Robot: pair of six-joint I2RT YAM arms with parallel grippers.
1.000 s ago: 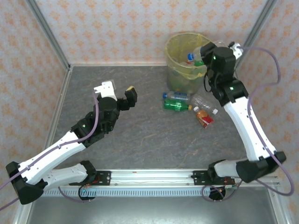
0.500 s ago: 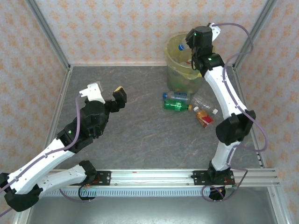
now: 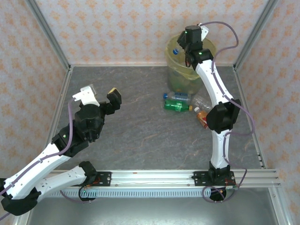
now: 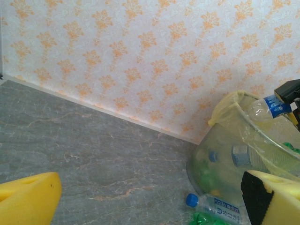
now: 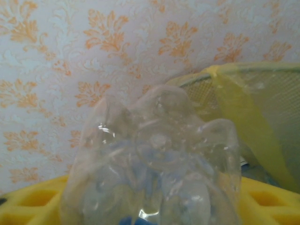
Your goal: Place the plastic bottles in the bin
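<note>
My right gripper [image 3: 184, 45] is opening around a clear plastic bottle [image 3: 177, 49] with a blue cap over the far left rim of the pale-yellow bin [image 3: 174, 70]. The right wrist view looks at the bottle's clear base [image 5: 154, 159] between yellow fingers [image 5: 269, 201], with the bin's rim [image 5: 248, 77] behind. Several bottles show through the bin's wall [image 4: 220, 140]. On the table by the bin lie a blue-capped clear bottle [image 3: 177, 96] [image 4: 218, 205], a green bottle [image 3: 177, 106], a clear bottle [image 3: 205, 104] and an orange one [image 3: 204, 119]. My left gripper [image 3: 99, 95] [image 4: 150, 199] hangs open at mid-left.
Patterned walls with metal posts close in the grey stone-look table [image 3: 140, 136] on three sides. The right arm's elbow [image 3: 220, 116] stands over the orange bottle. A metal rail [image 3: 150, 178] runs along the near edge.
The right arm has swung the bottle from the bin's right rim across to its far left side. The left arm has drawn back to the left, still open.
</note>
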